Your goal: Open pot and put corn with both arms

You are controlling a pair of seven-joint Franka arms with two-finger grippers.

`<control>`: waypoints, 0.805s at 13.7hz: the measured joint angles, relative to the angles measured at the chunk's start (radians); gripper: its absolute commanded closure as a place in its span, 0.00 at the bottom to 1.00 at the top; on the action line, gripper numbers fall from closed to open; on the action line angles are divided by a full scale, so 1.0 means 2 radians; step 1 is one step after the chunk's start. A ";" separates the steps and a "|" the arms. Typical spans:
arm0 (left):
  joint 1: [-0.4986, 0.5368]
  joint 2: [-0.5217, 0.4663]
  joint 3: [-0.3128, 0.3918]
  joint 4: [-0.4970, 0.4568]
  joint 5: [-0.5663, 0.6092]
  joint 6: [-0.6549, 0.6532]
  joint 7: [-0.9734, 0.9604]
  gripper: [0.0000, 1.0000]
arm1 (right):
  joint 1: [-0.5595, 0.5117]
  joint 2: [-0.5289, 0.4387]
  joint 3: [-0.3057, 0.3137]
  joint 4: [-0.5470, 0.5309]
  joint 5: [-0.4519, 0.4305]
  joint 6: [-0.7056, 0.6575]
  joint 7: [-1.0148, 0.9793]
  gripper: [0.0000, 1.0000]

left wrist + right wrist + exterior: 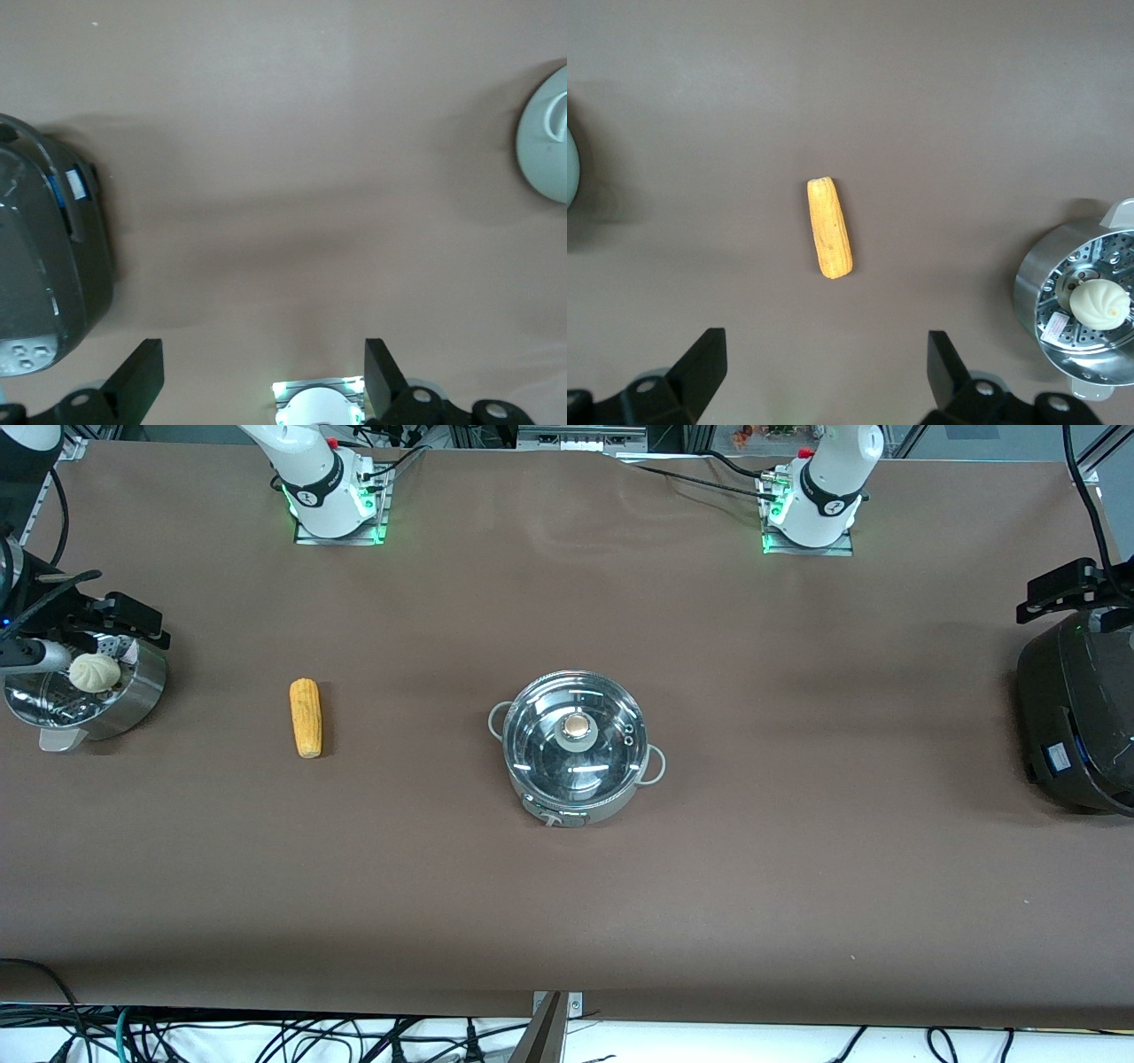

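Observation:
The steel pot point(574, 744) stands in the middle of the table with its glass lid point(549, 753) on. The lid's knob point(578, 727) is at its centre. The corn point(306, 716) lies flat on the table toward the right arm's end, apart from the pot. It also shows in the right wrist view point(829, 227). My right gripper point(824, 341) is open and empty, high over the table by the corn. My left gripper point(263, 354) is open and empty, high over bare table near its own base. An edge of the pot point(547, 133) shows in the left wrist view. Both grippers show in the front view.
A perforated steamer basket point(133, 691) with a white bun point(95, 672) stands at the right arm's end of the table, also in the right wrist view point(1076, 319). A large black cooker point(1076, 708) stands at the left arm's end, also in the left wrist view point(35, 266).

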State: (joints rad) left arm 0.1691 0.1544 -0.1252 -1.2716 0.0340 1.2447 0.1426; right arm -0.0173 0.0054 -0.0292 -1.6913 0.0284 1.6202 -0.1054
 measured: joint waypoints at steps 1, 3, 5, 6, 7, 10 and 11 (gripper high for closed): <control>0.000 0.000 -0.001 0.000 0.002 0.001 0.000 0.00 | 0.001 0.002 0.000 0.002 0.000 0.000 0.000 0.00; 0.000 0.000 -0.001 0.000 0.002 0.004 0.000 0.00 | 0.002 0.002 -0.001 0.004 0.000 0.000 0.000 0.00; 0.000 0.001 -0.001 0.000 0.002 0.005 0.000 0.00 | 0.004 0.002 -0.001 0.005 0.000 -0.001 0.000 0.00; 0.000 0.001 -0.002 0.000 0.002 0.005 0.000 0.00 | 0.004 0.002 -0.001 0.005 0.000 -0.001 0.000 0.00; -0.001 0.003 -0.003 -0.001 0.002 0.010 0.000 0.00 | 0.004 0.002 -0.001 0.005 0.000 -0.001 0.000 0.00; -0.006 0.011 -0.007 -0.021 0.002 0.046 0.000 0.00 | 0.004 0.002 -0.001 0.005 0.000 -0.002 0.000 0.00; -0.008 0.011 -0.009 -0.034 0.002 0.059 0.000 0.00 | 0.004 0.002 -0.002 0.006 0.000 -0.002 0.000 0.00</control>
State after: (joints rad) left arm 0.1538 0.1762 -0.1436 -1.3388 0.0372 1.3624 0.1431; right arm -0.0087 0.0089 -0.0323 -1.6803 0.0282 1.6157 -0.1054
